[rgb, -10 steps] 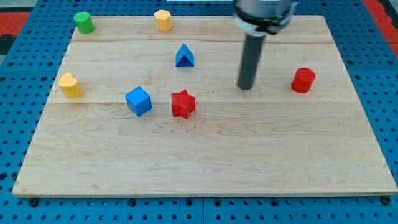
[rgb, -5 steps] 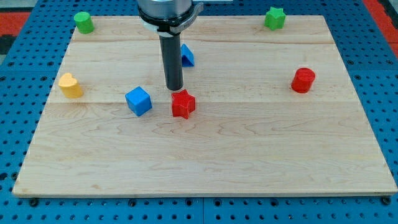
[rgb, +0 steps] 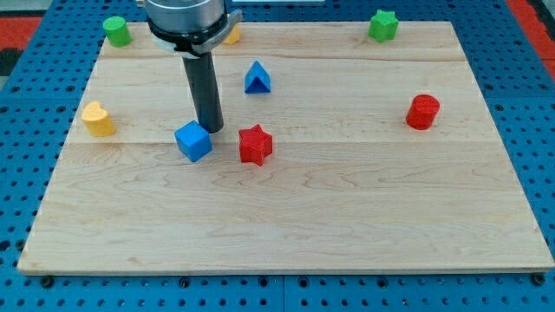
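1. My tip (rgb: 210, 130) stands on the wooden board (rgb: 347, 225) just at the upper right corner of the blue cube (rgb: 193, 140), touching it or nearly so; the contact itself is too close to tell.
2. Taking the blue cube as the landmark: the red star block (rgb: 255, 144) lies near it toward the view's right, apart from the tip, and the blue triangular block (rgb: 257, 78) sits up and to the right of it.
3. The yellow block (rgb: 99, 119) lies to the cube's left, near the board's left edge; the green cylinder (rgb: 115, 30) is far up and left of it, at the board's top corner.
4. Another yellow block (rgb: 232, 35) peeks out behind the arm's housing, above the cube near the top edge; its shape is mostly hidden.
5. The red cylinder (rgb: 423, 112) is well to the cube's right, and the green star block (rgb: 381, 24) is far up and right.
6. No block looks gathered against another; all lie separate.
7. The rod hangs straight down, upright, from the dark round housing at the view's top; it is a bare rod with nothing to open or close and it holds nothing.
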{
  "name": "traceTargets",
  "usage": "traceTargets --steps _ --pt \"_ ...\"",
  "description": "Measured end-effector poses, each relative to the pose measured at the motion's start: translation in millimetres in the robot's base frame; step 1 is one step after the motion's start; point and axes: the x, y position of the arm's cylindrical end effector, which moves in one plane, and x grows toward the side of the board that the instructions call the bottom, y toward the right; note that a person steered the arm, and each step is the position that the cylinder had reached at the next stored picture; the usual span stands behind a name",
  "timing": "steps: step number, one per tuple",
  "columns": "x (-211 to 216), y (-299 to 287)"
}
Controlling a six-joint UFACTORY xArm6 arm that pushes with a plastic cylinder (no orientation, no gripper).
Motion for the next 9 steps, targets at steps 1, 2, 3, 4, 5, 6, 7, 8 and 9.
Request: traceTargets --steps 1,2,3,4,5,6,7,8,9 --pt "-32 26" --pt "-51 -34" --pt "-108 -3" --pt "-110 54" --pt "-60 107" --pt "-11 127" --pt "-35 134" --pt "-72 114" --pt "-60 175"
